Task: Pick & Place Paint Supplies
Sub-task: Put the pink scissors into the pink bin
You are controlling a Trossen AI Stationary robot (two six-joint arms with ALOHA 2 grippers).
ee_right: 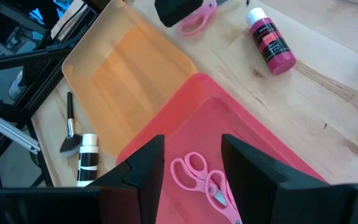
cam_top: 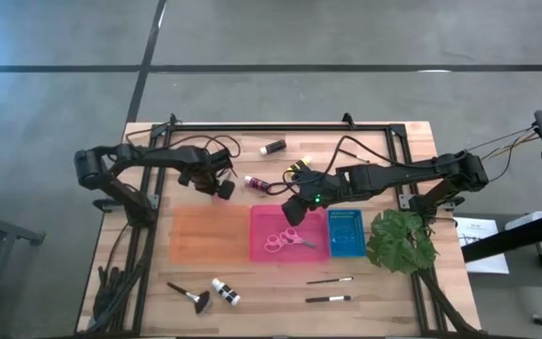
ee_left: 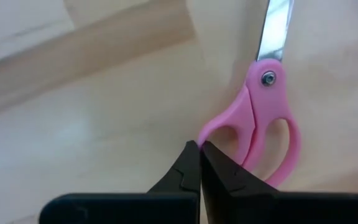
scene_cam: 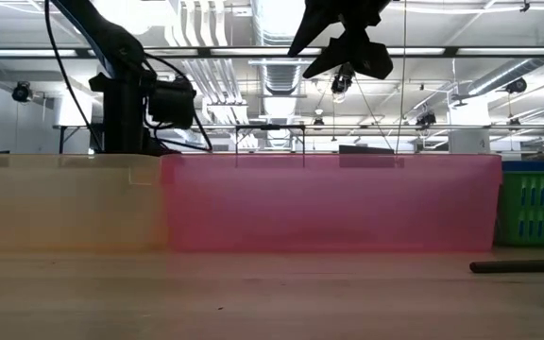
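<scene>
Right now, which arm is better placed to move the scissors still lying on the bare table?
Left. Its gripper is shut at the loose scissors handle; the right gripper hovers open above the pink tray.

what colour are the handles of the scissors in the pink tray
Pink, clearest in the right wrist view: scissors lying in the pink tray.

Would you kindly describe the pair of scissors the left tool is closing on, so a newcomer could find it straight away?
Start at the orange tray on the wooden table and look just beyond its far edge, where the left tool is shut on a handle loop of the pink-handled scissors. Unlike the other pink scissors, which lie inside the pink tray, this pair rests on bare wood.
</scene>
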